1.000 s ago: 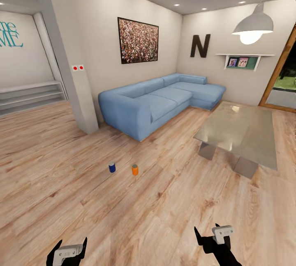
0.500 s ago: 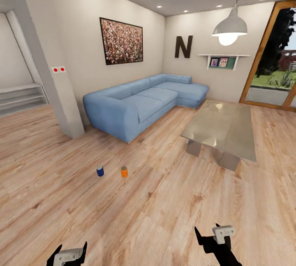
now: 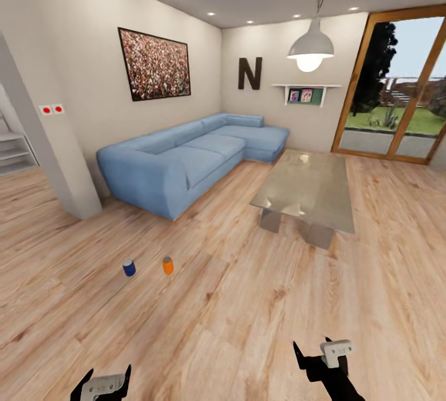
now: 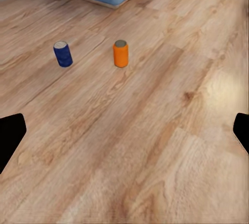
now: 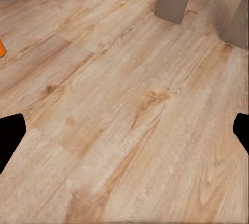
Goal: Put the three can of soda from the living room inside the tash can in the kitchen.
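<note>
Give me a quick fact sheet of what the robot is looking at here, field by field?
Room: living room with a big blue L-shaped sofa and a glass-topped coffee table
Floor: pale wood planks
Cans in sight: two, a dark blue soda can and a bright orange soda can, upright, side by side but apart
Can location: on the floor in front of the sofa
Left hand: open, empty, high above the floor
Right hand: open, empty
Wall items: crowd photo, black letter N
</note>
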You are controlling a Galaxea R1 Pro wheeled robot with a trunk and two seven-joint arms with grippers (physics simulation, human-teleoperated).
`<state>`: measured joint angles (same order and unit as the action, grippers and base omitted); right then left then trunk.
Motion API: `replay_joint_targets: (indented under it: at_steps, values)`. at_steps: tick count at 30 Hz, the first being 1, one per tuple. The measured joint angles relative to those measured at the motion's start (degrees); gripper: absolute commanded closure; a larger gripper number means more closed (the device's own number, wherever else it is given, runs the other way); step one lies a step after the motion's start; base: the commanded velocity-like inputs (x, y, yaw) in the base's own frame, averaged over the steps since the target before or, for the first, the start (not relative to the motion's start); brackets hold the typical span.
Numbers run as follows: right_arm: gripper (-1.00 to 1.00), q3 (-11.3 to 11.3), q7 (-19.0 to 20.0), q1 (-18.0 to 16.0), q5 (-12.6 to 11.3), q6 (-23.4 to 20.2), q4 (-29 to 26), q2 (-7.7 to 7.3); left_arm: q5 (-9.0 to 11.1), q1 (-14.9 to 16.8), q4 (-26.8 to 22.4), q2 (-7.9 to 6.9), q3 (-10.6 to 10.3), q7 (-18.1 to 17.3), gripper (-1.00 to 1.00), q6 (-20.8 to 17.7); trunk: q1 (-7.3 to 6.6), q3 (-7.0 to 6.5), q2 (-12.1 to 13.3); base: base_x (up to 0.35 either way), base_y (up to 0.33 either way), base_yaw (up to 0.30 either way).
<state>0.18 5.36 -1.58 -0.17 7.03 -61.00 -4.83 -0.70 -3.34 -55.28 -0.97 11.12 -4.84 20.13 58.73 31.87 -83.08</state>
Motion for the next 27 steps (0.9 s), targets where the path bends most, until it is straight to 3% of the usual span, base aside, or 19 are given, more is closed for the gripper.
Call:
replay_joint_targets:
  at_steps: [27]
  values:
    - [-1.00,-0.40,0.33,0.00,-0.14,0.05,0.00,-0.04,0.00,0.00,0.00,0.00,-0.04,0.01,-1.00,0.00,0.00,-1.13,0.00,0.000,0.000,-0.246]
